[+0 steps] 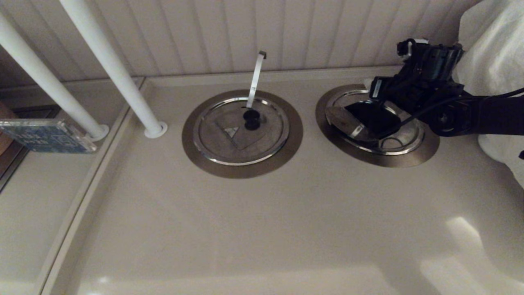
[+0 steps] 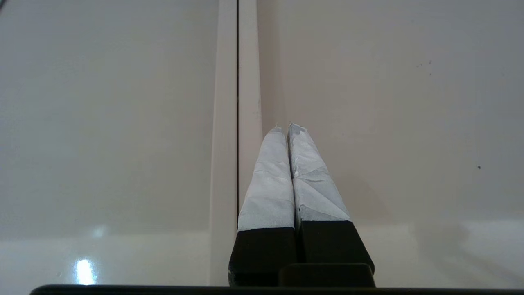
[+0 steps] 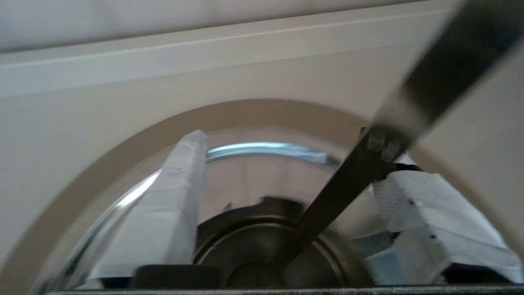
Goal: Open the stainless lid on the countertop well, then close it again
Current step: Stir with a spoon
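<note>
The right gripper (image 1: 382, 112) is at the lid (image 1: 403, 137), which lies to the right of the twin lid (image 1: 229, 135), close beside it on the same counter (image 1: 262, 225). The lid sits inside its brownish ring, the rim of the well (image 1: 409, 157), just as the twin sits inside its own ring. The black arm reaches in from the side away from the twin and covers much of the lid's middle.

In the right wrist view the gripper (image 3: 286, 164) is spread wide. Its two taped fingers (image 3: 188, 176) stand on either side of the black knob (image 3: 245, 262), not closed on it. A flat utensil handle (image 3: 339, 192) slants up between the fingers. The lid's shiny rim curves behind them and the ring (image 3: 123, 151) arcs beyond that.

In the head view the lid's wedge flap (image 1: 342, 116), on the side nearest the twin, looks tilted, with a dark patch beside it. I cannot tell whether that patch is the well's inside or part of the gripper.

The twin shows a white triangle mark, a black knob (image 1: 251, 119) and its own upright handle (image 1: 256, 73).

The left gripper (image 2: 286, 127) is parked over a seam in the counter, fingers pressed together on nothing. It is outside the head view.
</note>
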### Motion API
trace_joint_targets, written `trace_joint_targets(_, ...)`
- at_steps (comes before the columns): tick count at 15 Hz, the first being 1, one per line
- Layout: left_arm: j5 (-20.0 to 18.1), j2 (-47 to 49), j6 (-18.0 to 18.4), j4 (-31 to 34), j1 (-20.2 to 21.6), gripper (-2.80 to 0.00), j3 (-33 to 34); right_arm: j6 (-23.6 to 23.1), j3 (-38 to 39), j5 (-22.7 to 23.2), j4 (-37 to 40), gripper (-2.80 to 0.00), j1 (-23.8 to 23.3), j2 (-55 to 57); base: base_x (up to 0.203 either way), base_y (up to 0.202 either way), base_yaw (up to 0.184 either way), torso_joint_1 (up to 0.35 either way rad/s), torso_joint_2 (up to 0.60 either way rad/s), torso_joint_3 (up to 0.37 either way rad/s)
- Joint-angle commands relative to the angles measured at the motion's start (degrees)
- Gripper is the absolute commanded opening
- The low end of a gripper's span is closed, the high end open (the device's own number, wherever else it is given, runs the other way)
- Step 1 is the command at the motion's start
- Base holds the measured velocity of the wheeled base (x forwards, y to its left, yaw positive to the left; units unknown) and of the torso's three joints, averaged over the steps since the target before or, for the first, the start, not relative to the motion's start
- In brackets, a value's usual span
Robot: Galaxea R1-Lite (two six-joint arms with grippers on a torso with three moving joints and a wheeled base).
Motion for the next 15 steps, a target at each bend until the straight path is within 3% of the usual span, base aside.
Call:
trace_joint_targets(1,0.0,0.0,0.0,0.0,0.0,-2.8,0.0,-0.1,1.3,-0.1,-0.3,0.0,1.5,-0.1,0.0,0.0,0.0,0.0,0.0,0.0)
trace_joint_targets(11,0.0,-0.1,0.0,0.0,0.0,-2.8,0.0,-0.3,2.2,-0.5,-1.4,0.0,2.5,-1.4,0.0,0.0,0.0,0.0,0.0,0.0)
trace_joint_targets(15,0.0,-0.1,0.0,-0.1,0.0,-2.8,0.0,-2.2,6.2,-2.2,-1.3,0.0,2.4,-5.9,0.0,0.0,0.0,0.0,0.0,0.0)
